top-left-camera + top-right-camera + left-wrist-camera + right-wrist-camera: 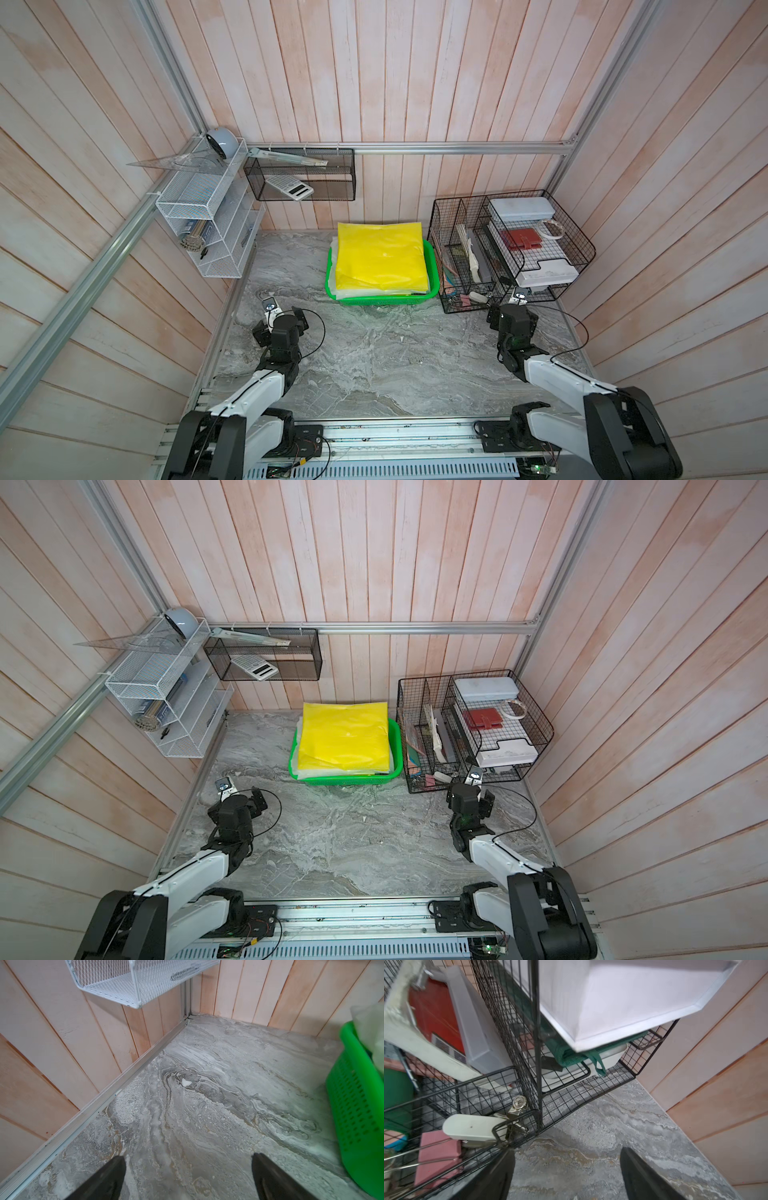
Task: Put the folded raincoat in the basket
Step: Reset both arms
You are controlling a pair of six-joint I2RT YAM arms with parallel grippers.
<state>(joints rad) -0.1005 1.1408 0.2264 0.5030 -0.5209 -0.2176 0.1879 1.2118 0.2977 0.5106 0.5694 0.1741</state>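
I can read no lettering from here. The calculator [289, 188] in the black mesh tray [332, 174] on the back wall is too small, and the label on the red packet [436, 1016] in the right wrist view is blurred.

The folded raincoat [381, 257] is a glossy yellow plastic square. It lies flat in the basket [433, 270] on top of pale translucent sheets, and its far edge rides above the basket's far rim. The basket is bright green plastic with lattice sides and a rolled rim, and it sits at the middle of the desk's far edge, close to the plank wall.

The desk [374, 365] has a grey marble pattern with an aluminium rail along its left edge. The black wire-grid organiser [582, 249] fills the far right corner just beside the basket, packed with boxes, a white stapler-like piece [471, 1126] and metal clips. A white mesh shelf [199, 216] hangs on the left wall over the far left corner.

My left gripper [188, 1157] stands wide with nothing between its dark fingers [116, 1167]. It is low over the desk near the left edge, with the basket wall off to one side and apart from it. My right gripper [568, 1150] is also spread wide and carries nothing. One finger [506, 1163] is just beside the organiser's low front wire, and I cannot tell whether it touches.

The marble between the two arms and the basket's near wall is my broad working room. The right edge behind the organiser is tight against the wall.
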